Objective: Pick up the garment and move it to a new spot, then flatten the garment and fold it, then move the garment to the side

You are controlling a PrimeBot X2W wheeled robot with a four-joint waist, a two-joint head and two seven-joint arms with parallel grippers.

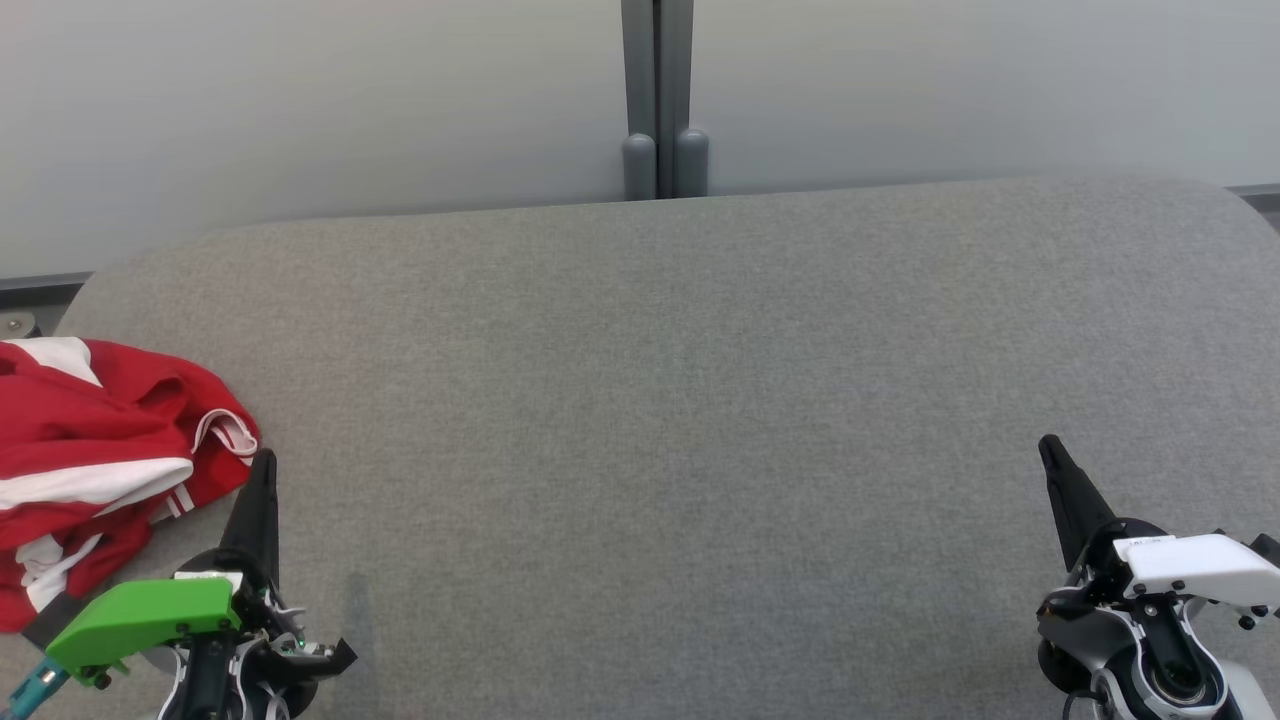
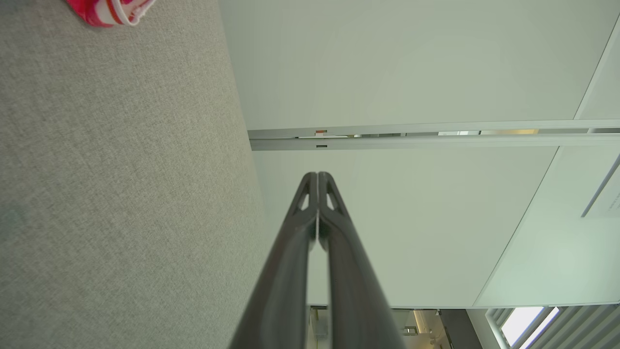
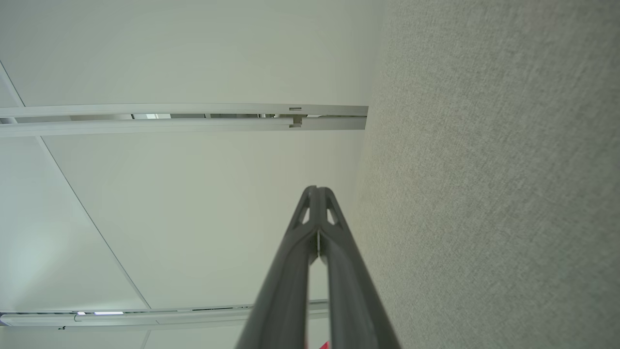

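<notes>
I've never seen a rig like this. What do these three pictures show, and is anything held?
It is a two-armed robot. The wide picture comes from its head camera, looking down on a grey padded surface. A crumpled red and white garment lies at its left edge. The left gripper is close beside it, the right gripper far across. The other two pictures look along each gripper's dark fingers from wrist cameras. Both grippers are shut, holding nothing.

Red garment [image 1: 90, 460] with white stripes, crumpled, at surface's left edge
</notes>
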